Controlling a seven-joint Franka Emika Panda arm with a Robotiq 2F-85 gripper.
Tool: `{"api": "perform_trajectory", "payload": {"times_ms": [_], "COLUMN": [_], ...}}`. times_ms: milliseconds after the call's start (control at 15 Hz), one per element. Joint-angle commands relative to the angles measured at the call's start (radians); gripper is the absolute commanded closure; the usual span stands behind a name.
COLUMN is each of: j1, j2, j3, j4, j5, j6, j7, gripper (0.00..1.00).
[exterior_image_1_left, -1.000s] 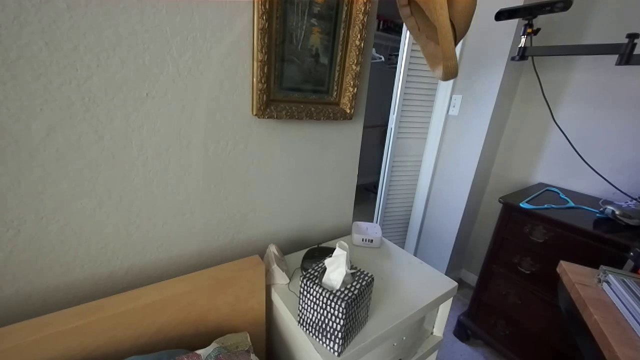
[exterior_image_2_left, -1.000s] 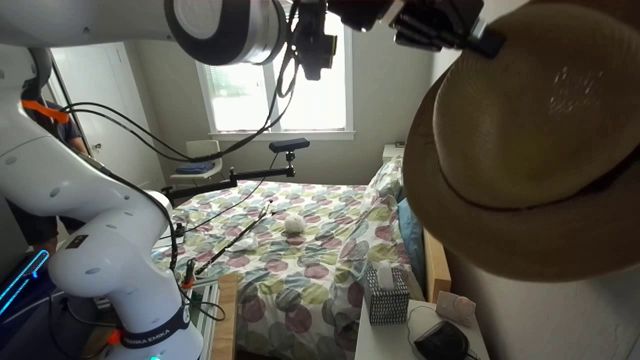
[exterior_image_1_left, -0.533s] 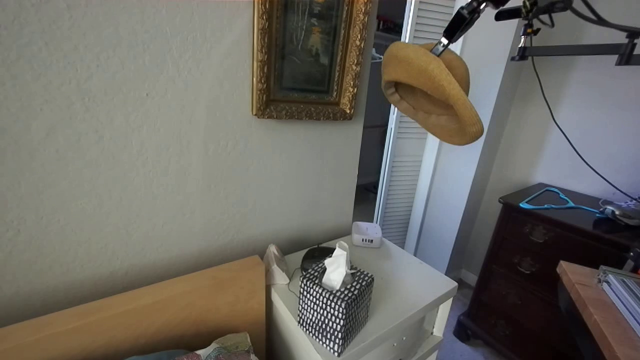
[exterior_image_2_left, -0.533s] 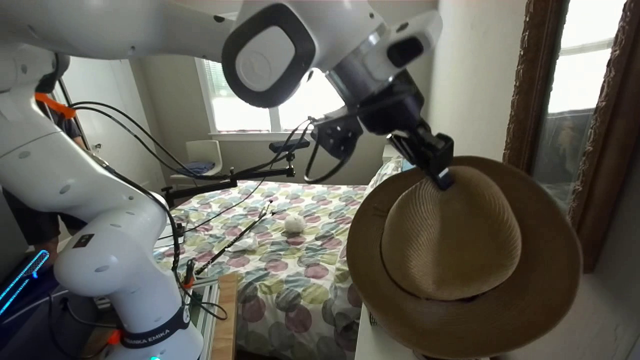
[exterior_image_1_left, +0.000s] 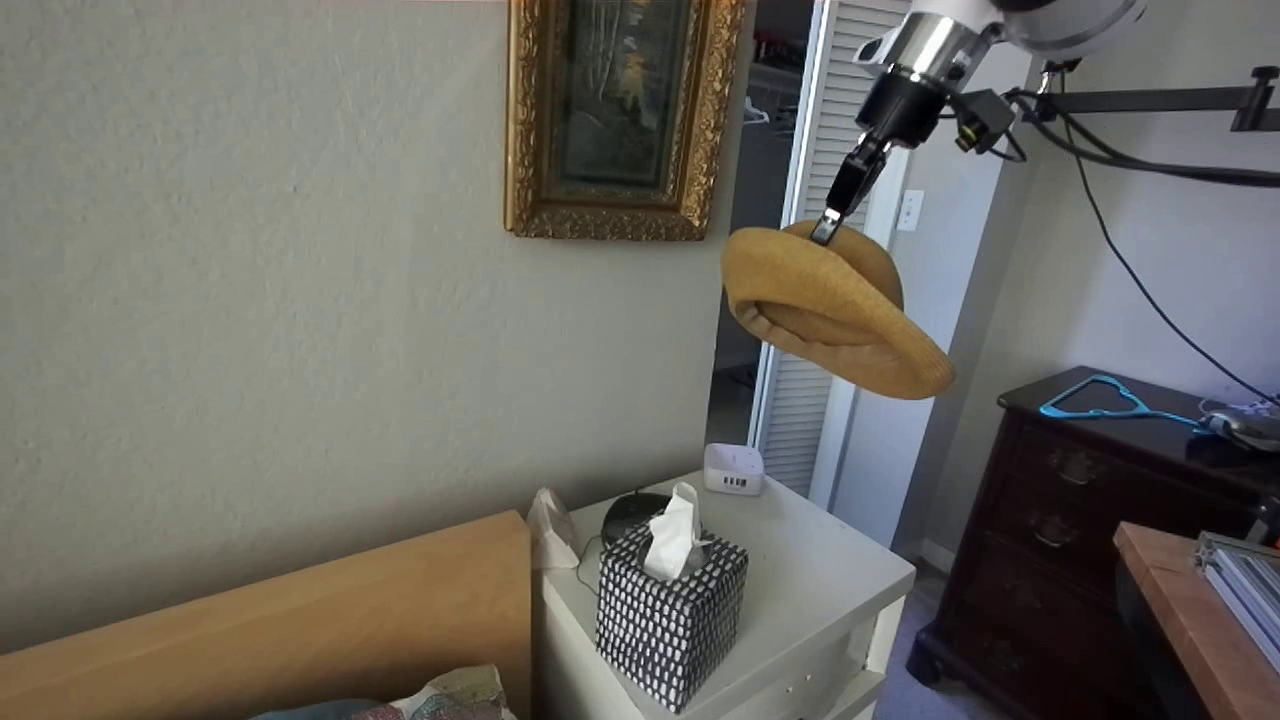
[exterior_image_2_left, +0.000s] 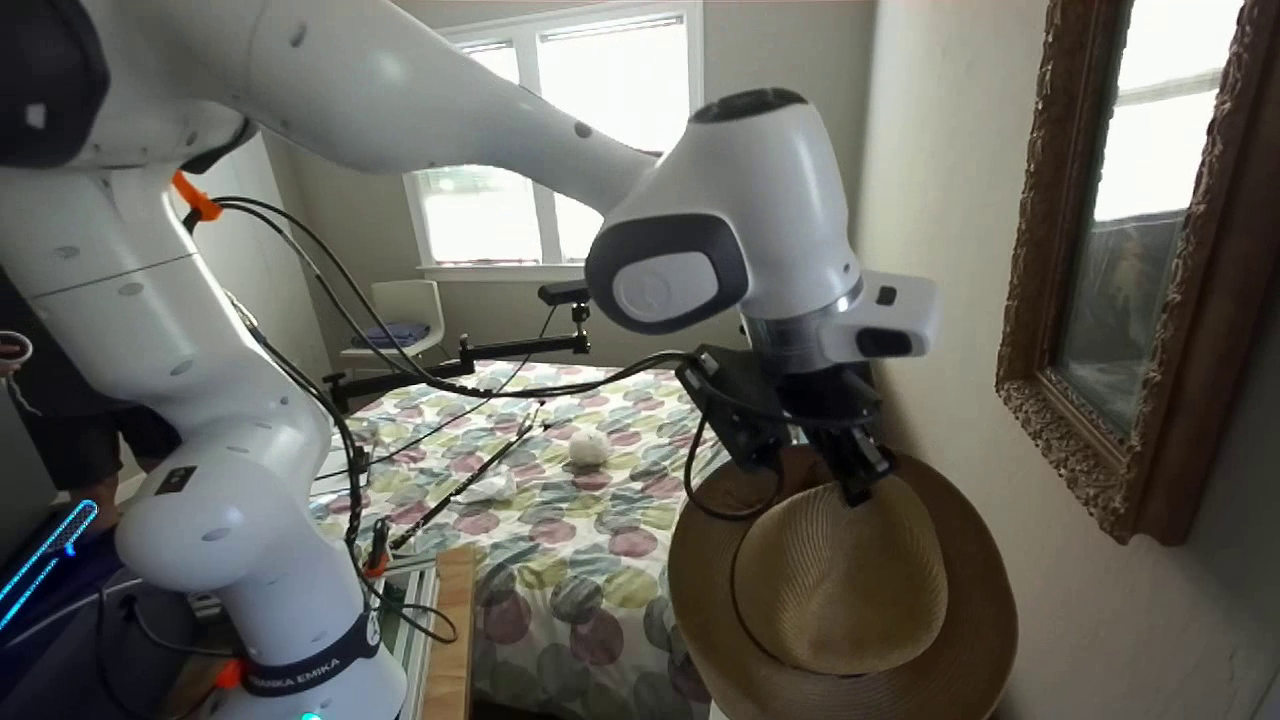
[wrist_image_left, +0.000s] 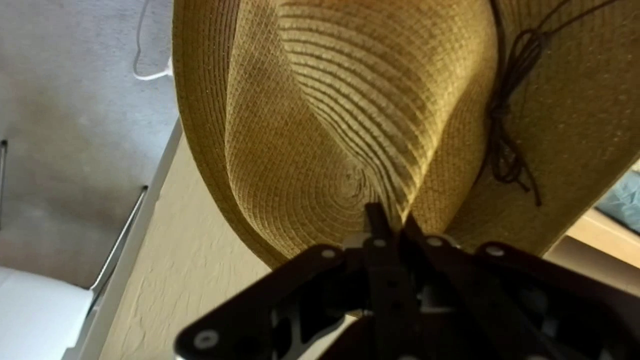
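One arched arm (exterior_image_2_left: 480, 115) slants its gripper (wrist_image_left: 394, 221) downward, pinching a hat (exterior_image_2_left: 850, 590).

A black-and-white tissue box (exterior_image_1_left: 672, 615) stands on a white nightstand (exterior_image_1_left: 800, 560) along with a small white box (exterior_image_1_left: 733, 470), a gilt-framed picture (exterior_image_1_left: 620, 110) hangs on the wall (exterior_image_1_left: 250, 300), a blue hanger (exterior_image_1_left: 1100, 413) lies on a dark dresser (exterior_image_1_left: 1030, 500), and a white ball (exterior_image_2_left: 589, 448) rests on the dotted bedspread (exterior_image_2_left: 560, 590), with a white chair (exterior_image_2_left: 408, 303) near the window (exterior_image_2_left: 470, 215).
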Motion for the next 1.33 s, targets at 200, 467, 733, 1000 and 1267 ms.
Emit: {"api": "perform_trajectory", "payload": {"times_ms": [200, 467, 733, 1000, 1267], "j1": [-0.072, -0.131, -0.161, -0.158, -0.133], "j2": [0.281, 0.411, 0.532, 0.626, 0.677], "j3": [0.094, 0.177, 0.218, 0.189, 0.138], "j4": [0.126, 0.193, 0.228, 0.244, 0.230], "j5": [0.128, 0.126, 0.042, -0.079, -0.204], "j6": [0.010, 0.080, 0.205, 0.325, 0.363], "j7": [-0.047, -0.011, 0.037, 0.141, 0.247], "gripper": [0.98, 0.98, 0.98, 0.98, 0.98]}}
